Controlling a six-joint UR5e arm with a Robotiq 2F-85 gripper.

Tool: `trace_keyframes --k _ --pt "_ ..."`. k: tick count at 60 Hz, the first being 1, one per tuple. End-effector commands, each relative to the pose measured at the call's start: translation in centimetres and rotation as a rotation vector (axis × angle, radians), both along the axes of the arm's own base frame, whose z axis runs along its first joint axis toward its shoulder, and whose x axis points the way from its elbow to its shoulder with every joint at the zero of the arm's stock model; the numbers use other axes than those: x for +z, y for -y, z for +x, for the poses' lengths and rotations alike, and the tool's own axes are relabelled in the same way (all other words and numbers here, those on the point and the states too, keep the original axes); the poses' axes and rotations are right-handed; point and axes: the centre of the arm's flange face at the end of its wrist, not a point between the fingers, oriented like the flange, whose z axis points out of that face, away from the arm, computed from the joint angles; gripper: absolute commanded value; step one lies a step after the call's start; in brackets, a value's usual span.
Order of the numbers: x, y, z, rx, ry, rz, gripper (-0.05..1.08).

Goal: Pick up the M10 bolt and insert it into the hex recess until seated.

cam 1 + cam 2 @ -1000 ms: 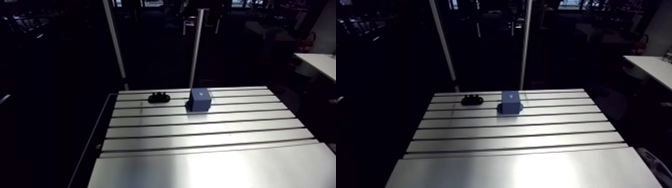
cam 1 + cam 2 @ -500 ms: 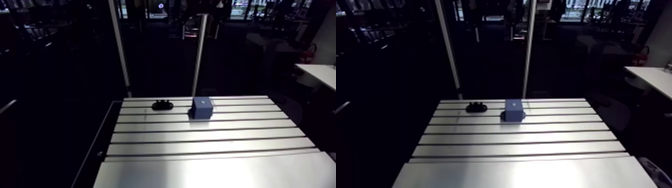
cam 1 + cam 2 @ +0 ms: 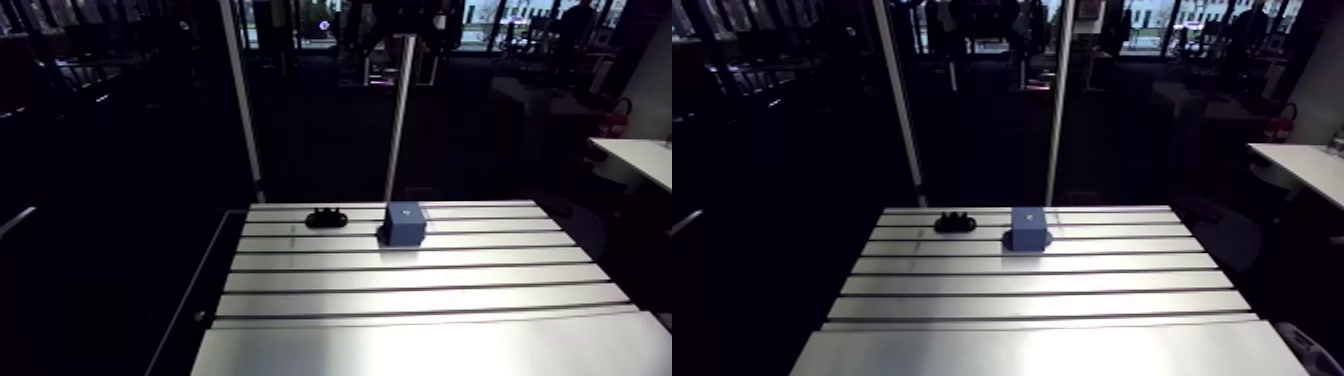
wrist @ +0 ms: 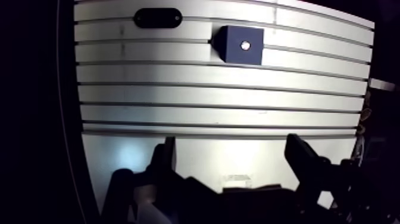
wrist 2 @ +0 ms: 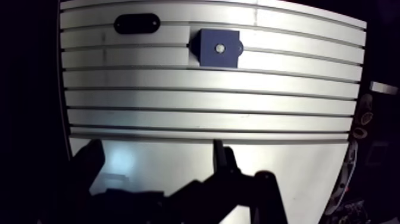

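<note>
A dark blue block (image 4: 233,52) stands on the slotted table (image 4: 208,95) far ahead of my gripper. A small bright round spot (image 4: 244,44) marks the middle of its top face; I cannot tell whether that is a bolt head or a recess. Beside it lies a low black oval piece (image 4: 158,18) with small bumps on top, which the arm view shows as the black piece (image 3: 326,217) left of the blue block (image 3: 404,222). My gripper (image 4: 233,161) hangs high over the table's near part, open, with nothing between its fingers (image 4: 163,156). No loose bolt shows.
The aluminium table (image 3: 420,300) has long slots running across it. Two upright pale posts (image 3: 399,110) rise behind its far edge. Its left edge (image 3: 215,280) drops into darkness.
The whole arm view has shifted, so the camera has moved up and back. The blue block and the black piece have kept their places on the table.
</note>
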Motion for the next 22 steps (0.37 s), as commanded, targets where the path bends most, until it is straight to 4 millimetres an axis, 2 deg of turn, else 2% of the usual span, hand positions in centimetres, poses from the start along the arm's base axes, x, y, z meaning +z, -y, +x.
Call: trace_keyframes --k 1,22 --pt "-0.07 -0.01 -0.02 0.0 0.001 0.003 0.01" --pt "-0.38 -0.07 0.28 0.0 0.007 0.002 0.01"
